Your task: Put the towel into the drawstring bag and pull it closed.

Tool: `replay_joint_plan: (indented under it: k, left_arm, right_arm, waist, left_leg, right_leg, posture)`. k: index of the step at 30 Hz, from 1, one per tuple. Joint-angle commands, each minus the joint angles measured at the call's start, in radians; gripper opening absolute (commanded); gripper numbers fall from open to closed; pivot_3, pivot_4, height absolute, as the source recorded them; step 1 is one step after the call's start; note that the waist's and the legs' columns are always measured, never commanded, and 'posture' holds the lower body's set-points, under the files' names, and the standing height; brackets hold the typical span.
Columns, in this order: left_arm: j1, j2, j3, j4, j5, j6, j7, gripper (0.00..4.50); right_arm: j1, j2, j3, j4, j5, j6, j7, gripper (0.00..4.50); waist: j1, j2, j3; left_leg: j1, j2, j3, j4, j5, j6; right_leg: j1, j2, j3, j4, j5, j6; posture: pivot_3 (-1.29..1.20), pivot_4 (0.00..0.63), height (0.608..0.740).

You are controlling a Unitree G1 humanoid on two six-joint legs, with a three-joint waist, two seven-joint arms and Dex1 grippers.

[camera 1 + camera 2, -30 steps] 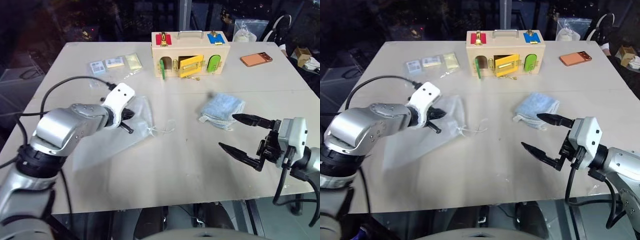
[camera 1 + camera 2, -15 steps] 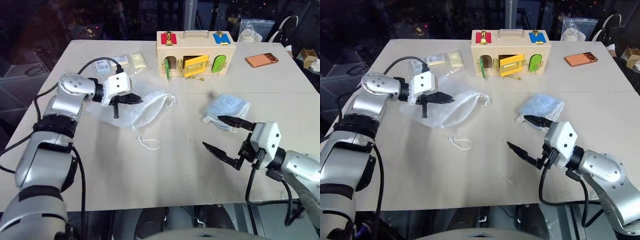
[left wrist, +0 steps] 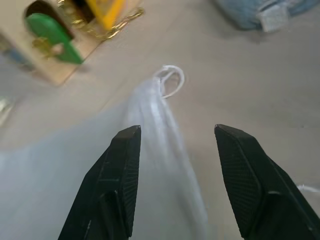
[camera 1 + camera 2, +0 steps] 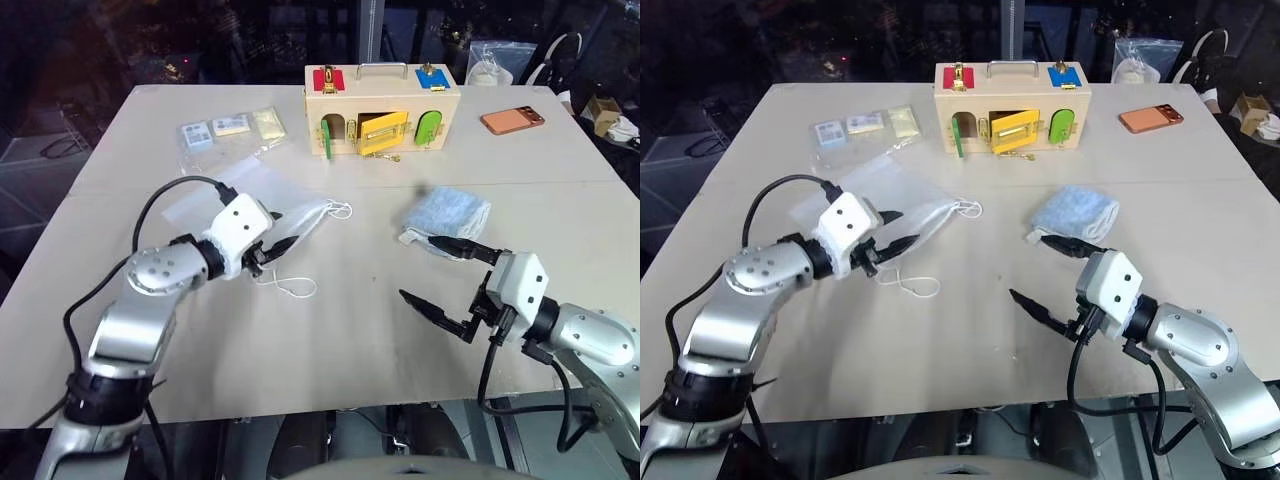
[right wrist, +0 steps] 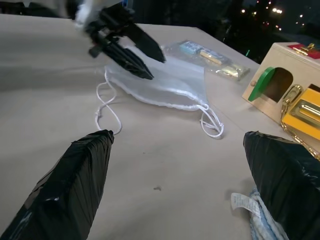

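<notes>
The white see-through drawstring bag (image 4: 262,192) lies flat on the table left of centre. One cord loop (image 4: 340,210) trails from its mouth and another cord loop (image 4: 290,287) lies nearer me. My left gripper (image 4: 908,226) hovers at the bag's near edge, open, its fingers (image 3: 117,175) apart over the fabric with nothing clamped. The light blue towel (image 4: 447,215) sits crumpled to the right of centre. Just on the near side of it, my right gripper (image 4: 418,268) stands wide open and empty, its black fingers (image 5: 75,185) spread and pointing towards the bag (image 5: 165,82).
A wooden lock box (image 4: 380,100) with coloured doors stands at the back centre. A clear plastic bag of small packets (image 4: 228,128) lies back left, an orange phone (image 4: 512,119) back right. Bare table (image 4: 330,340) stretches between the grippers and the near edge.
My left gripper was shut on the bag; it has opened and drawn back toward me, leaving the bag flat on the table. The right gripper has moved a little to the left and down.
</notes>
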Motion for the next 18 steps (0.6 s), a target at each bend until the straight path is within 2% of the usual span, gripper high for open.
replay_joint_plan:
  k: [1,6,12,18]
  left_arm:
    - [0.060,0.000,-0.049,-0.119,0.215,-0.007,0.178,2.37]
    - [0.135,-0.067,-0.158,-0.067,0.390,-0.167,0.336,2.37]
    - [0.136,-0.139,-0.155,0.028,0.439,-0.214,0.414,2.37]
    - [0.106,-0.161,-0.167,0.098,0.456,-0.235,0.410,2.37]
  right_arm:
    - [-0.027,-0.002,-0.016,-0.001,0.016,-0.017,0.019,4.50]
    - [-0.051,-0.010,-0.023,0.004,0.036,0.003,0.037,4.50]
    - [-0.052,-0.029,-0.042,-0.003,0.053,0.018,0.049,4.50]
    - [-0.052,-0.028,-0.043,0.003,0.046,0.014,0.045,4.50]
  waist:
    - [0.002,0.001,0.000]
    - [0.003,0.001,-0.001]
    - [0.003,0.001,-0.001]
    - [0.002,0.001,-0.001]
  left_leg:
    - [0.001,0.000,0.000,0.000,0.000,0.000]
    - [-0.001,0.000,0.001,-0.001,0.000,0.000]
    - [-0.001,0.000,0.000,-0.001,0.000,0.000]
    - [-0.001,0.000,0.000,-0.001,0.000,0.000]
  right_leg:
    - [0.000,0.000,-0.001,0.000,0.000,0.000]
    - [0.000,-0.001,-0.001,-0.001,0.001,-0.006]
    - [-0.001,-0.001,-0.001,-0.001,0.001,-0.006]
    - [-0.001,-0.001,-0.002,-0.001,0.001,-0.006]
  posture:
    - [0.00,0.150,0.740]
    - [0.00,0.150,0.740]
    - [0.00,0.150,0.740]
    - [0.00,0.150,0.740]
